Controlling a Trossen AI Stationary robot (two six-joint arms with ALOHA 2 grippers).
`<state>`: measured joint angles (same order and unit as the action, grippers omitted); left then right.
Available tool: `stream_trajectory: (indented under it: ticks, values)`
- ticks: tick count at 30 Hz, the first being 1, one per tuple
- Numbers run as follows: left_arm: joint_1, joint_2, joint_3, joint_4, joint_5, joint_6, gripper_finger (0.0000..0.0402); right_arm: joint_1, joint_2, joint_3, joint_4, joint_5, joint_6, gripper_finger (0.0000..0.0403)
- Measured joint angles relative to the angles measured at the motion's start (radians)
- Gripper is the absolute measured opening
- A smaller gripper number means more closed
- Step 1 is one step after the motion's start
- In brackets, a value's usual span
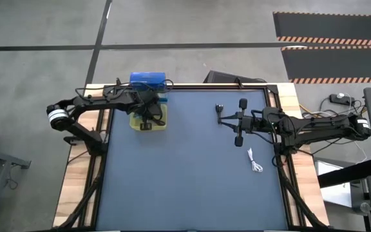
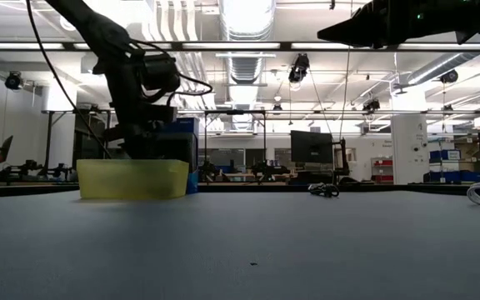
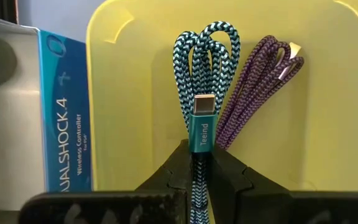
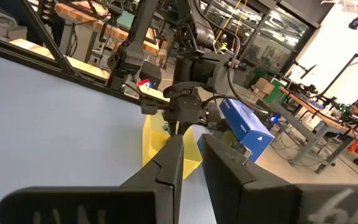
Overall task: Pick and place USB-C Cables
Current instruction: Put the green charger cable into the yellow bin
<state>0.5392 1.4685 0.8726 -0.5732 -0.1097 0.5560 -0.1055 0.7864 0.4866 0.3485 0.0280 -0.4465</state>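
Note:
My left gripper is down inside the yellow bin at the table's far left, shut on the teal cable. The dark purple cable lies bundled on the bin floor beside it. The black cable lies on the mat near the far edge, also visible in the low view. The white cable lies coiled on the mat at the right. My right gripper hovers above the mat between those two cables, its fingers a narrow gap apart and holding nothing. My left gripper pinches the teal cable's bundled strands between its two fingers, just behind the teal connector plug. The fingers come from above, pointing down into the bin. The looped end reaches past the fingertips toward the bin floor; whether it touches the floor cannot be told.
A blue DualShock controller box stands right behind the yellow bin at the far edge. A black object sits beyond the table's far edge. The blue mat stretches across the table between the arms.

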Motion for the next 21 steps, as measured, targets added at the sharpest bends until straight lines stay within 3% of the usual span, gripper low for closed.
stream_trajectory:
  ticks: [21]
  values:
    - [0.000,0.000,-0.012,0.059,0.000,0.000,0.0015,0.000,0.000,0.000,0.000,0.000,-0.001,0.0052]
